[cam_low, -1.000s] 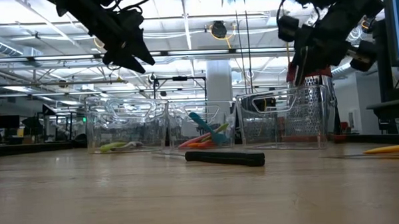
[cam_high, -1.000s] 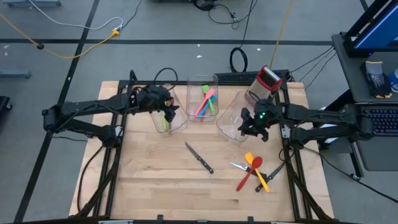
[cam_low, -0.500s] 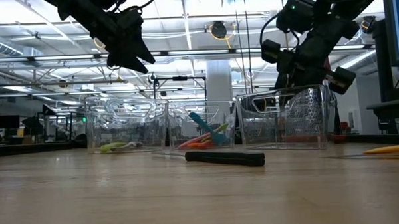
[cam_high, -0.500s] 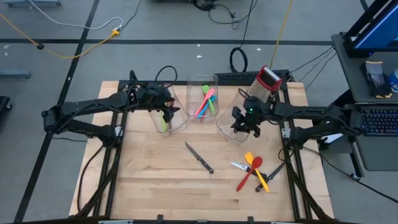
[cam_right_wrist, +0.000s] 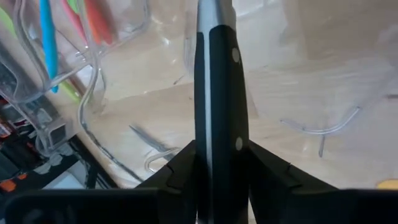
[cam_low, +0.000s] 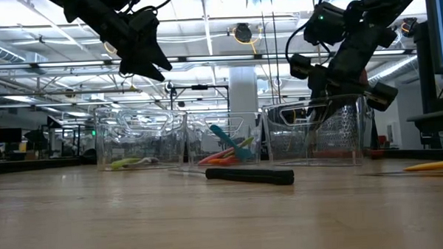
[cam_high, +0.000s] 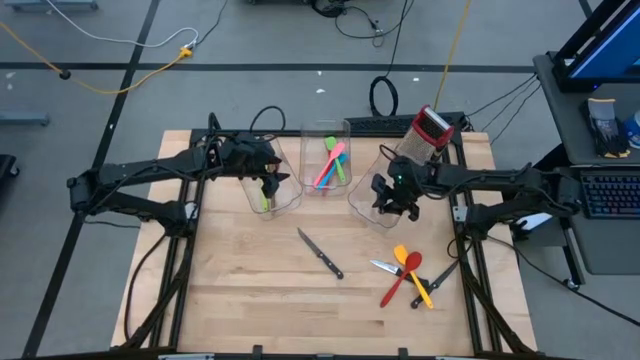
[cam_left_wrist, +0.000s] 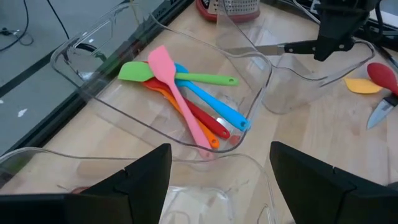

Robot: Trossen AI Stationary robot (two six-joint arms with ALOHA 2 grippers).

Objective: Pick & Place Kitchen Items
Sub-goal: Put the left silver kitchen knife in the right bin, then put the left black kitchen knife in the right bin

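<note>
Knife (cam_right_wrist: 217,81): stiff, steel-bladed, slim, probably slick; best pinched on the flat black riveted handle, blade kept clear of bin walls. Pinched now by that handle in right gripper (cam_high: 397,196), above right bin (cam_high: 372,205), apparently empty. Left gripper (cam_high: 263,172) spread wide, holding nothing, over left bin (cam_high: 290,200) with one green utensil (cam_high: 264,195) inside. Middle bin (cam_left_wrist: 186,137) holding pink spatula (cam_left_wrist: 177,93), green spatula (cam_left_wrist: 140,72), blue, red and orange pieces. Still loose on table (cam_high: 240,280): second knife (cam_high: 320,253); near right edge, red spoon (cam_high: 397,281), yellow utensil (cam_high: 412,270), more knives. Light, rigid plastic, easy at mid-handle.
</note>
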